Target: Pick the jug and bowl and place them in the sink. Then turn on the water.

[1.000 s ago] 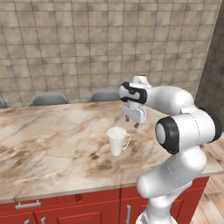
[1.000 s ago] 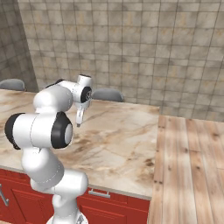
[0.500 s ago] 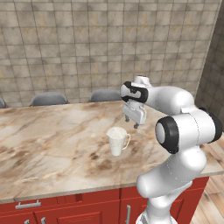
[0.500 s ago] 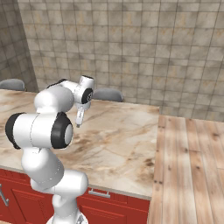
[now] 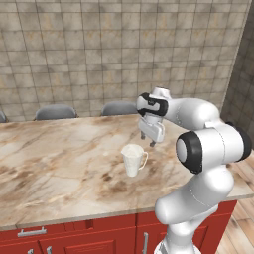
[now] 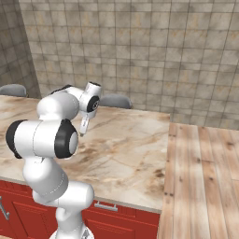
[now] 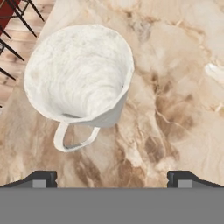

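While I watch from the left base view, the jug (image 5: 133,159) stands upright on the marble counter (image 5: 54,158), handle toward the arm; my gripper (image 5: 147,140) hangs just above and behind it, not touching, so I judge the first pick has not begun.

From the right base view the gripper (image 6: 83,129) points down over the counter (image 6: 126,149), beside a wooden floor (image 6: 200,177); the arm's own bulk stands in front of the spot where the jug should be.

Looking along the hand, the jug (image 7: 81,74) sits off toward the upper left, its mouth open to me and its handle (image 7: 72,139) nearer the fingertips (image 7: 41,178); the jaws are spread wide and hold nothing.

By my reckoning everything is left: jug, bowl, sink placement, then the water.
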Tool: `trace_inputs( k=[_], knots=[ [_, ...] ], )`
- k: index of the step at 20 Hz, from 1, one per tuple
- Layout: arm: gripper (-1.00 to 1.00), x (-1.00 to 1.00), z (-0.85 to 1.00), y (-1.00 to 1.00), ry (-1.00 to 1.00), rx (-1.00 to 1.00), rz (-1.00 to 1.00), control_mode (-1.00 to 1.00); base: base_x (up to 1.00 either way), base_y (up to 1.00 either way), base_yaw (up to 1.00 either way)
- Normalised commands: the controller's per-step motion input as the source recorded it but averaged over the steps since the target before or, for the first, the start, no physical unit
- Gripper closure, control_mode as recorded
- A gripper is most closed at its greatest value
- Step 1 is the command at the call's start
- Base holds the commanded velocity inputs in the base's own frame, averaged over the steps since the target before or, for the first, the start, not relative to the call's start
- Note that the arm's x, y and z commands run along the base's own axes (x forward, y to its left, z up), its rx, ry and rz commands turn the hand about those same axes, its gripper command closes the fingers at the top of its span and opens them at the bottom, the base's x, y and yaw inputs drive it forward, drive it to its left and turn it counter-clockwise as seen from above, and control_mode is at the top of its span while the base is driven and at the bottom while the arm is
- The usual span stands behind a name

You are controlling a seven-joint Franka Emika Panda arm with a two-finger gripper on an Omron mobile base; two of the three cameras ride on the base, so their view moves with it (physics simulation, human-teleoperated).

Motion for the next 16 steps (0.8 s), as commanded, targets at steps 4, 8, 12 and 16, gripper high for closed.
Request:
trace_inputs(
  k=[4,8,12,16],
  knots=[
    [-1.00,0.00,-0.05,0.04,0.02,0.00,-0.01,-1.00,0.00,0.00,0.00],
    [-1.00,-0.01,-0.04,0.00,0.04,0.00,0.00,-1.00,0.00,0.00,0.00],
    [-1.00,0.00,-0.08,0.00,0.04,0.00,0.00,-1.00,0.00,0.00,0.00],
    [-1.00,-0.01,-0.11,0.03,0.04,0.00,0.00,-1.00,0.00,0.00,0.00]
  ],
)
